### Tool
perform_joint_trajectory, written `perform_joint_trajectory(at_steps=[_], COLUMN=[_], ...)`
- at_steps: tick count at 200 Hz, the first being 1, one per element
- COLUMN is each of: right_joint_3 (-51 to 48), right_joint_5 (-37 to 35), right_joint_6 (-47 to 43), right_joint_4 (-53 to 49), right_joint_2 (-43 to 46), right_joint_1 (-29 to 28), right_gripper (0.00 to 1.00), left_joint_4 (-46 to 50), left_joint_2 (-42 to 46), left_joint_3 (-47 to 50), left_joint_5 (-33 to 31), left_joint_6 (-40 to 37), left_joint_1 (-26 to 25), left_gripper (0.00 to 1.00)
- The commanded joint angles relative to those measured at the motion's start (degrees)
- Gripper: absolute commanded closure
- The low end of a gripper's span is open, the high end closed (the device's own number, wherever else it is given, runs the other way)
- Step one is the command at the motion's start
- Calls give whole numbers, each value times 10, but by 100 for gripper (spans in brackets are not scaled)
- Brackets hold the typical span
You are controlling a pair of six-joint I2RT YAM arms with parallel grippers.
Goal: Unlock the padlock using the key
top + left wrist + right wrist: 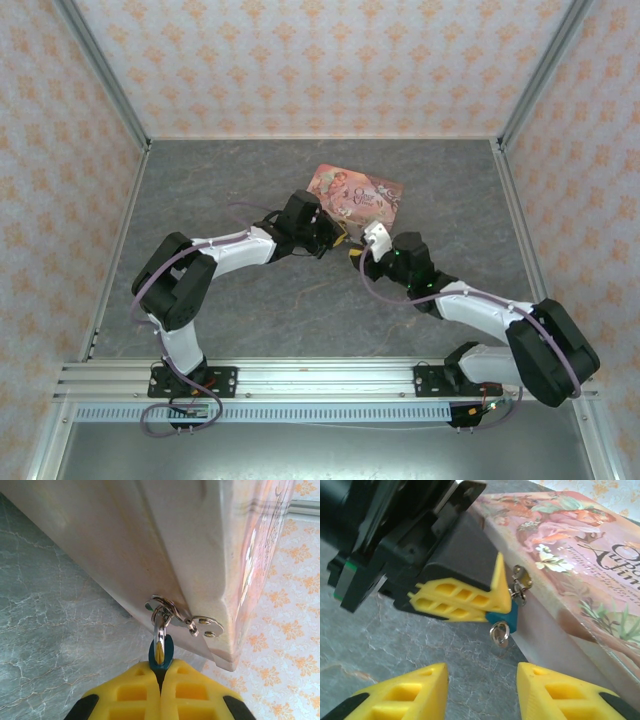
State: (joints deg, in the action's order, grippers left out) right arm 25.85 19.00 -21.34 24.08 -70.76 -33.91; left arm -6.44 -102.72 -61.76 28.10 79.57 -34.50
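Note:
The padlock (161, 655) is a tiny teal body whose silver shackle hooks through the metal hasp (200, 623) on the side of the pink picture tin (355, 192). My left gripper (161, 674) is shut on the padlock's body, its yellow fingers (465, 600) pressed together. In the right wrist view the padlock (503, 616) pokes out from those fingers beside the tin's wall. The silver key (499, 632) sticks out of the lock's underside with its ring showing. My right gripper (481, 671) stands open just short of the key, touching nothing.
The tin (580, 555) lies at the back centre of the grey marbled floor (250, 190). Patterned walls close in the left, right and back. Both arms meet near the middle (345, 245), close to each other.

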Motion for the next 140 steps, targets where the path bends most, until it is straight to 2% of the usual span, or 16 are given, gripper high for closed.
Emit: perform_joint_trajectory(at_steps=[1,20,50,140], right_joint_3=[34,26,-4,21], right_joint_5=[-89,-111,-126,-152], right_joint_6=[-116,-148,-264,-277], right_joint_4=[-40,-33,4,63], right_joint_2=[3,8,-21,-92], right_joint_1=[-24,-24,-35,-48], right_gripper=[59,58,55,55], left_joint_4=[-6,-7,-7,-7], left_joint_2=[29,30,29,31], left_joint_3=[-15,-14,-16,-14], left_joint_5=[7,7,8,8], left_joint_6=[-1,0,-1,-1], left_joint_1=[1,1,1,1], left_gripper=[100,100,100,100])
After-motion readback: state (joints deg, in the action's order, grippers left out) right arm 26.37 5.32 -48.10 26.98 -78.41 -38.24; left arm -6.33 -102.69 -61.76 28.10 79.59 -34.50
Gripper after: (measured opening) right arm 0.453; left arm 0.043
